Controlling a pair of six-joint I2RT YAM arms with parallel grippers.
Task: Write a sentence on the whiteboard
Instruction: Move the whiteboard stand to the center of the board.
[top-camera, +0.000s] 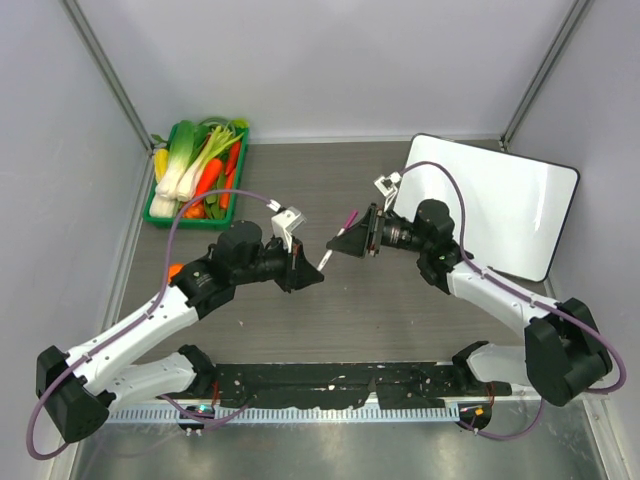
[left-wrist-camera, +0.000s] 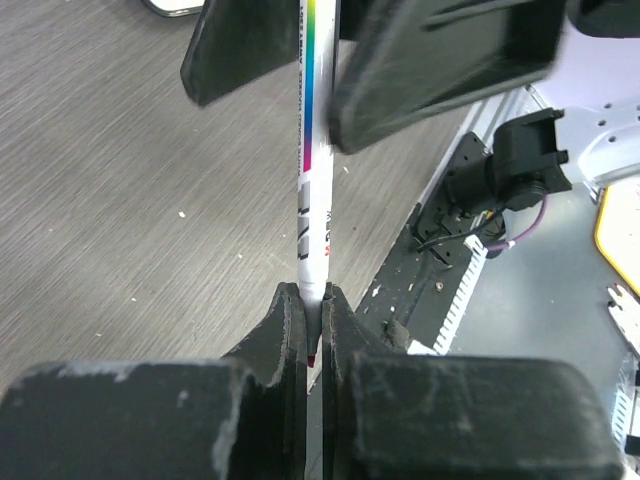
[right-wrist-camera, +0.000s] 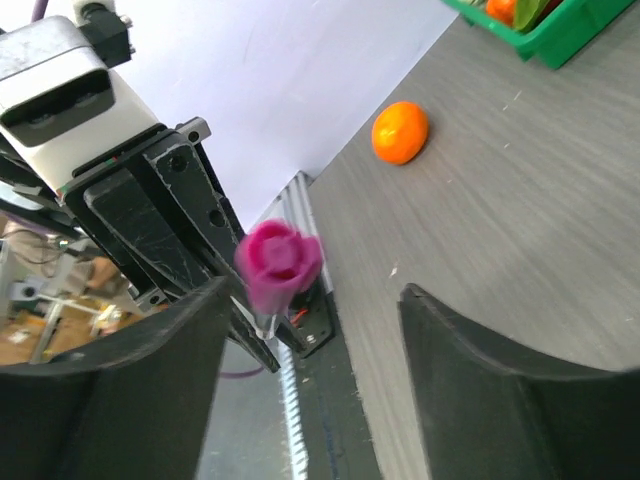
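- L gripper (left-wrist-camera: 312, 312): fingers pressed together, pinching the bottom end of a marker (left-wrist-camera: 315, 150). The marker has a white body w/ a rainbow stripe and sticks straight out ahead of the tips.
- R gripper (right-wrist-camera: 315, 290): fingers spread, one on each side of the marker's far end. The magenta cap (right-wrist-camera: 278, 262) sits in the gap, and no pad is seen touching it.
- The two grippers meet tip to tip mid-table, L gripper directly ahead of the R one.
- whiteboard (top-camera: 490, 205): flat on the table (top-camera: 300, 190), behind the R gripper on its wrist side, to the arm's right. It is near that wrist but apart from the fingers and marker. It is well apart from the L gripper, past the R one.
- Board face looks blank.
- orange (right-wrist-camera: 400, 131): on the table beyond the L gripper, as seen from the R wrist.
- green tray (top-camera: 163, 212) of veg: far corner, to the left of the L gripper, well apart.
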